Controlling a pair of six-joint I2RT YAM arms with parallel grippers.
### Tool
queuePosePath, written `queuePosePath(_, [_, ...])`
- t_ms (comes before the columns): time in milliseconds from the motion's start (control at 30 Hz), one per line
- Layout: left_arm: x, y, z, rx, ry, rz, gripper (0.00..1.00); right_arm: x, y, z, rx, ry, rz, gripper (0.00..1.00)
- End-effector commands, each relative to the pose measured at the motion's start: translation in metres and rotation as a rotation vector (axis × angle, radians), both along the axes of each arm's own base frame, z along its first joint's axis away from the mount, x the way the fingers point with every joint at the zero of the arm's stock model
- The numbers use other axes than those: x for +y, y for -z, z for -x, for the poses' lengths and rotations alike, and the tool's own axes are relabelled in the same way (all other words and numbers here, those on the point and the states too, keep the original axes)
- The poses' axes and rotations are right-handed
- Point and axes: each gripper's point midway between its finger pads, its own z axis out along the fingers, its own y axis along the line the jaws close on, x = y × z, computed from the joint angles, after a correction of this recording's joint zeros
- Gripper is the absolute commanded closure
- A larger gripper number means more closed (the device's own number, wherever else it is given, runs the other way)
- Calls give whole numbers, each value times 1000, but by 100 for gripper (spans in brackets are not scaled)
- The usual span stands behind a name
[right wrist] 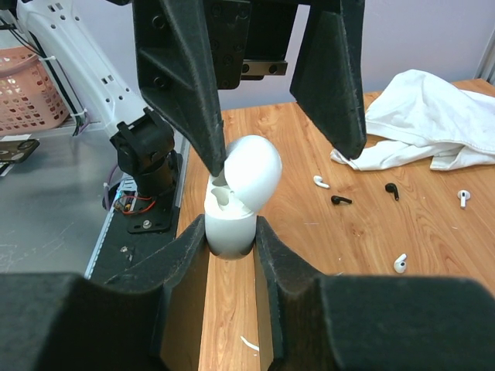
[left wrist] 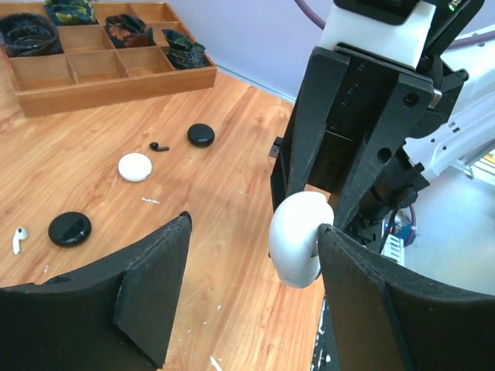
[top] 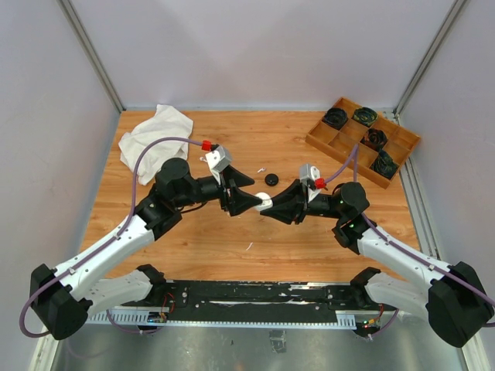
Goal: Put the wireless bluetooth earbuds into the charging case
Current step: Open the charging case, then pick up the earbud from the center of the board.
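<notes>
Pale walls close round a wooden worktop (top: 216,239), with a crumpled white cloth (top: 155,135) at its far left corner and a compartment tray (top: 332,157) of dark items at its far right corner. Over the middle of the worktop the two arms meet nose to nose. The right pincer (right wrist: 230,224) is clamped narrow on the base of the white charging case (right wrist: 232,238), holding it off the wood with its lid (right wrist: 255,166) hinged back and its mouth turned toward the left arm. The left pincer (left wrist: 254,224) stands wide and empty, its fingers straddling the case. One fingertip (right wrist: 215,151) seems to touch the lid's edge, but I cannot tell for sure. Something pale sits in the case's mouth, too small to name. The loose earbuds (right wrist: 340,200) lie flat on the wood beyond both pincers, toward the far edge, their stems pointing every which way. Several are scattered near the cloth's hem. A black earbud (left wrist: 158,146) lies just beside a black puck (left wrist: 202,134), and a white earbud (left wrist: 18,239) lies near another puck. Since the right arm is taken up with the case, the free left arm looks the one to fetch a bud, and it must draw back from the lid and go down toward the far side. Bare wood lies open around most buds, while the cloth and pucks crowd a few.
</notes>
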Motion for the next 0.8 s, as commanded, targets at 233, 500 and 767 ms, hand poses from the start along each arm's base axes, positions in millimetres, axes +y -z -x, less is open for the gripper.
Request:
queuePosePath(233, [4,-10,-18,5,-81,12,26,2,-11,14,-67,-51,-30,99])
queuePosePath(500, [7,-5,-27,39,-128,3,23,2,-7,12,-56,-42,-25,99])
queuePosePath(767, [21,-4,-39,92,-263,18,18,0,10,-4,-55,48,0,99])
